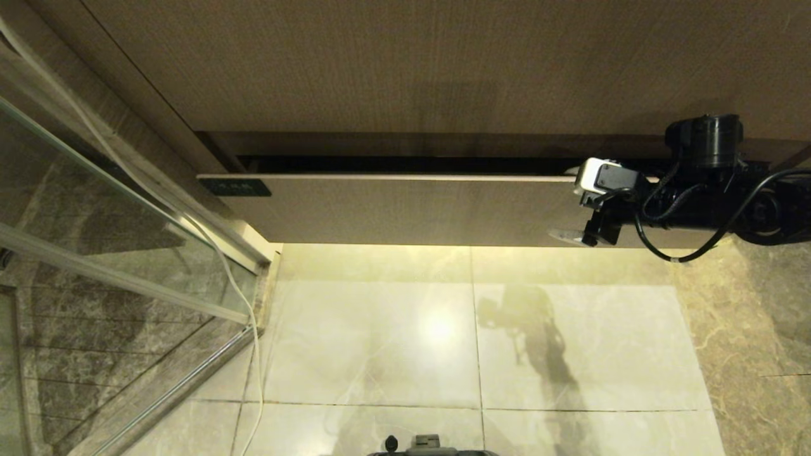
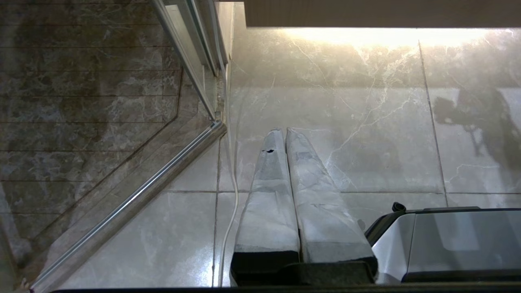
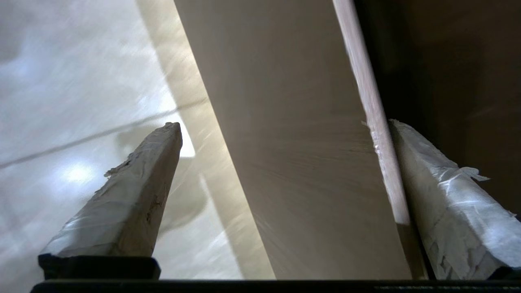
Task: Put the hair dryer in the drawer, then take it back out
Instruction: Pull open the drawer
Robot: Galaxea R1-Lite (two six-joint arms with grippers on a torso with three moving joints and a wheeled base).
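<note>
- i see the drawer [image 1: 412,206] pulled out a little from the wood-grain cabinet [image 1: 405,63], with a dark gap showing along its top edge and a small dark label [image 1: 234,187] at its left end.
- my right gripper [image 1: 573,206] is at the drawer's right end, spread wide and holding nothing; one finger sits behind the front panel's top edge, the other out in front of the panel.
- in the right wrist view the drawer front [image 3: 293,162] runs between the two taped fingers [image 3: 130,195], the inner one just beside the panel's edge.
- i cannot see the hair dryer in any view.
- my left gripper [image 2: 285,132] hangs over the pale marble floor [image 2: 366,122], its fingers pressed together on nothing, near a glass shower door [image 2: 122,211] and a thin white cord [image 2: 230,215].
- the floor tiles [image 1: 380,329] below the drawer are brightly lit.
</note>
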